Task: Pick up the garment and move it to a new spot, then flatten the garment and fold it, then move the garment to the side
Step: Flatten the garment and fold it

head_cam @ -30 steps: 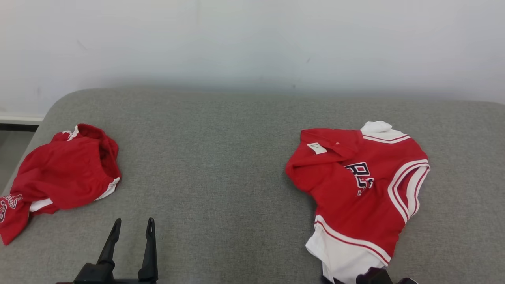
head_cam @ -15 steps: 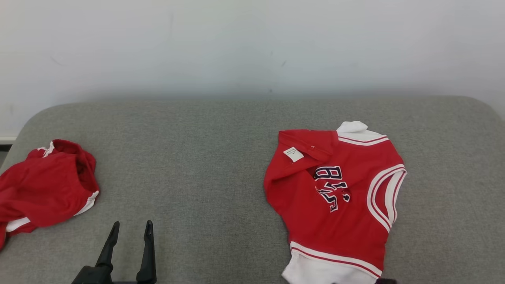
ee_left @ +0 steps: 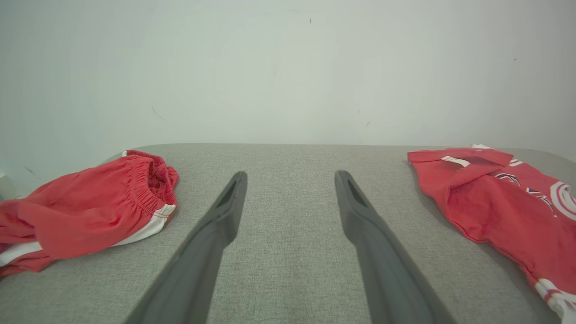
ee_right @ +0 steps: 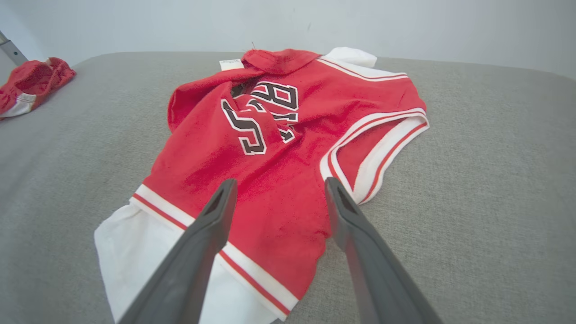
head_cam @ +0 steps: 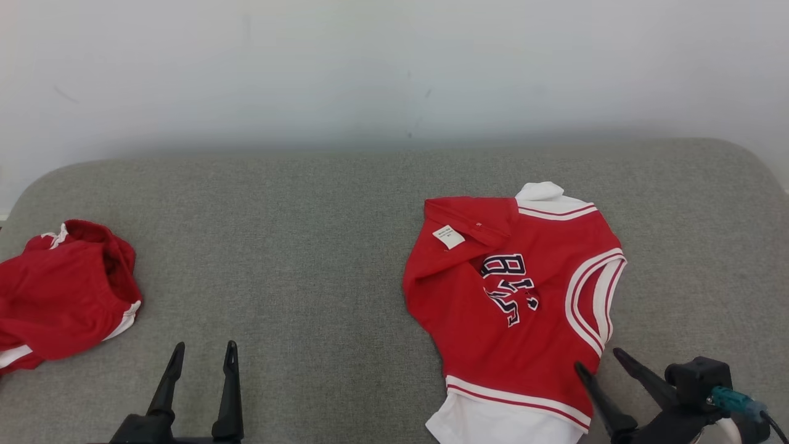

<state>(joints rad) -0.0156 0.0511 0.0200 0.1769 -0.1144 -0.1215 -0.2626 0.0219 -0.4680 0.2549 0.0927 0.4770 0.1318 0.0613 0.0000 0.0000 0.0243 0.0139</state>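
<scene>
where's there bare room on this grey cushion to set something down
The wide grey strip between the red shorts and the jersey, ahead of the left gripper, is bare. Crowded at the jersey's near hem, by the right gripper.

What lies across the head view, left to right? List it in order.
red shorts → left fingers → red jersey → right fingers, open at the jersey's lower right corner.

Three views of one grey table
The head camera looks down from high up; both wrist cameras skim low toward the wall, the right one close over the jersey that all three share.
</scene>
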